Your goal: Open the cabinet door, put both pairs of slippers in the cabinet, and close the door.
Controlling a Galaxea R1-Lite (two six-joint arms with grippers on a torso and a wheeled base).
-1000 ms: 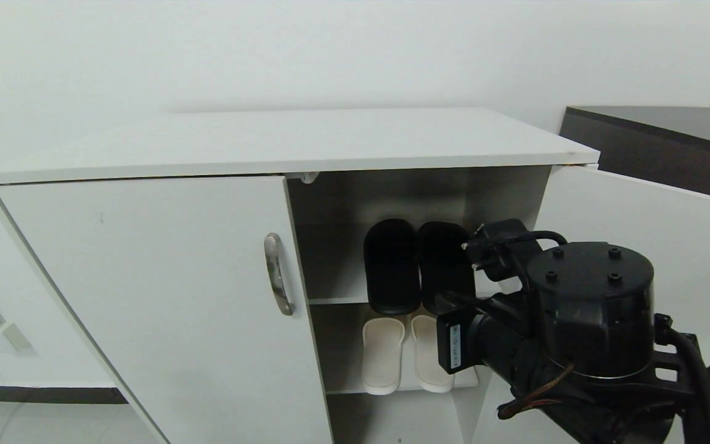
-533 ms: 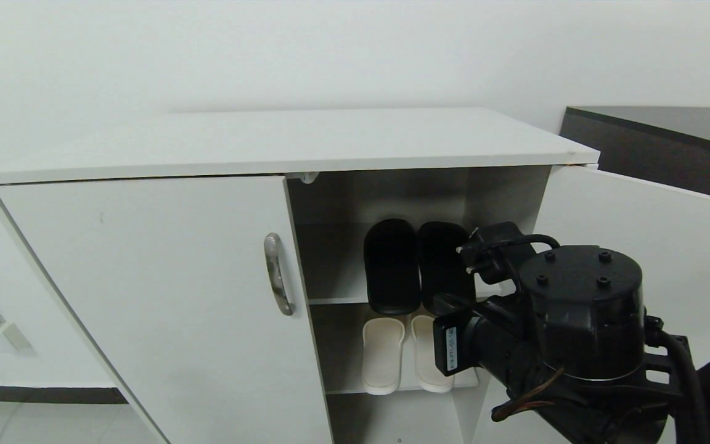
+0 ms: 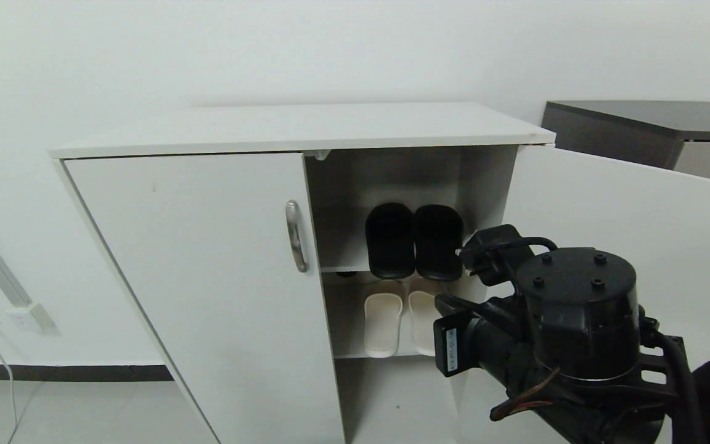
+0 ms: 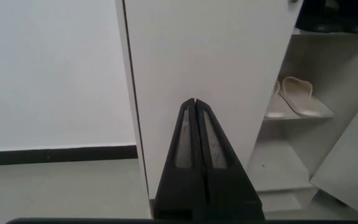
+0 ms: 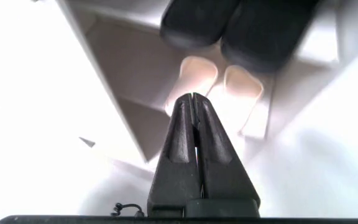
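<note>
Black rubber slippers [image 3: 413, 240] on upper shelf [image 3: 342, 269], cream pair [image 3: 399, 314] below, in white cabinet [image 3: 293, 126]; R door [image 3: 614, 209] open. L gripper [image 4: 194, 102], R gripper [image 5: 193, 96] fingers pressed together, empty. Risk: black heels seem to overhang shelf, so closing door may jam.

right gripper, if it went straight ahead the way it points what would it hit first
Most likely the white slippers, the pair below the black slippers. The shut right gripper points at the narrow gap between the two, though depth is unclear.

White wall [image 3: 355, 49], black baseboard [image 3: 65, 372], pale floor [image 3: 53, 413], dark desk [image 3: 644, 126]
</note>
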